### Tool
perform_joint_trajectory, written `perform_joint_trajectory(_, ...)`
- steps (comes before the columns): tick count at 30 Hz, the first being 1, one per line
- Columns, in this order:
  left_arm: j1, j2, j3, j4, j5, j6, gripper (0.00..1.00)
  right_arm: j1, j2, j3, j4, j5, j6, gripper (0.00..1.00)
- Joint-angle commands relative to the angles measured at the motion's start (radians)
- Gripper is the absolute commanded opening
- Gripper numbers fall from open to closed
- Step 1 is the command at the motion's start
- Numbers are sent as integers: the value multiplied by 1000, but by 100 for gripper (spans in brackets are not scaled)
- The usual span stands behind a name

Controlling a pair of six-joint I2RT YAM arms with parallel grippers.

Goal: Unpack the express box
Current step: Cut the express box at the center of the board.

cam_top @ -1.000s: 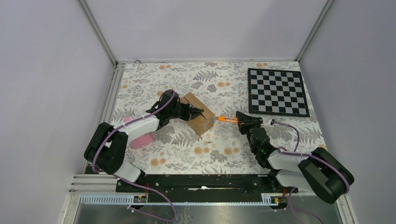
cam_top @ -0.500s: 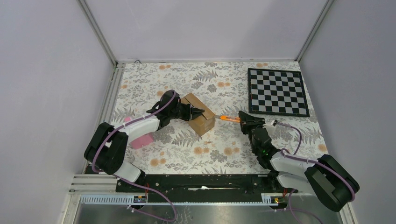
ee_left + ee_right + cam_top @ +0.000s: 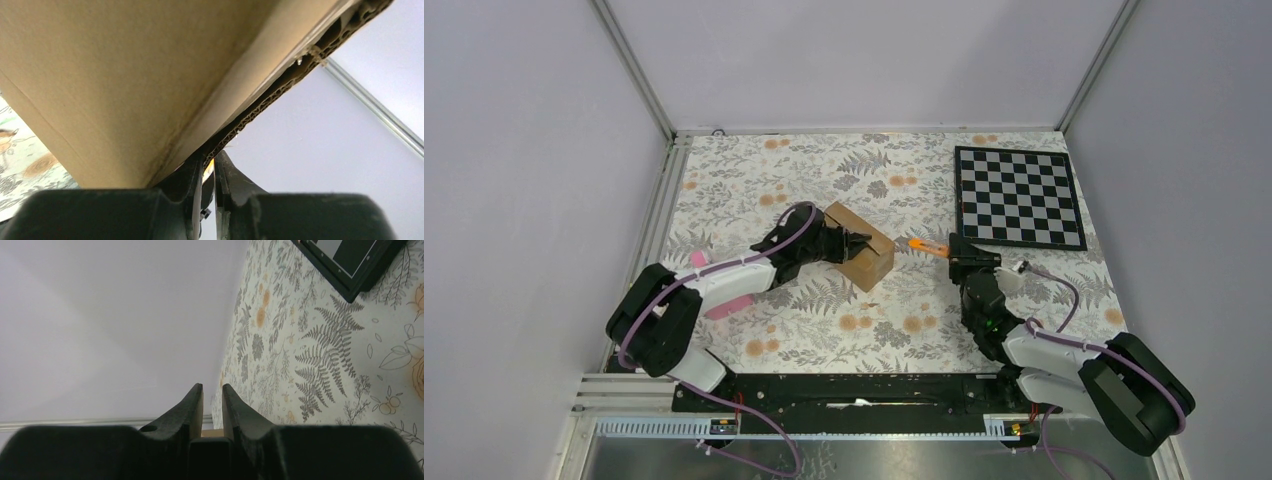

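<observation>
The express box [image 3: 860, 246], a small brown carton, sits mid-table. My left gripper [image 3: 852, 241] is shut on its upper flap. In the left wrist view the box [image 3: 125, 75] fills the upper left, and the flap's corrugated edge runs down between the closed fingers of my left gripper [image 3: 210, 161]. My right gripper [image 3: 961, 254] is shut on a slim orange-and-black cutter [image 3: 925, 246]. The cutter's orange end points left at the box's right corner, a small gap away. In the right wrist view my right gripper [image 3: 212, 388] has narrow jaws with a black block [image 3: 212, 450] low between them.
A black-and-white chessboard [image 3: 1018, 197] lies at the far right, its corner in the right wrist view [image 3: 350, 262]. A pink wedge-shaped object [image 3: 730, 302] lies at the left, partly under my left arm. Grey walls and metal rails enclose the floral table [image 3: 824, 320].
My right gripper has drawn the cutter to the right, off the box corner. My left gripper has shifted the box slightly right and turned it a little.
</observation>
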Motion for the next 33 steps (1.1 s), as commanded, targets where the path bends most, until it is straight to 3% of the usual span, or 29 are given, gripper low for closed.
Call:
perform_joint_trajectory(1,-6,40,25,70,-70,-290,12,5,-17,32,37,153,-39,0)
perform_joint_trajectory(7,-7,102,41,137,-54,-309,12,4,-86,23,-18,161,-56,0)
perform_joint_trajectory(33,-27,171,123,164,-50,-316,9,4,17,6,101,180,-49,0)
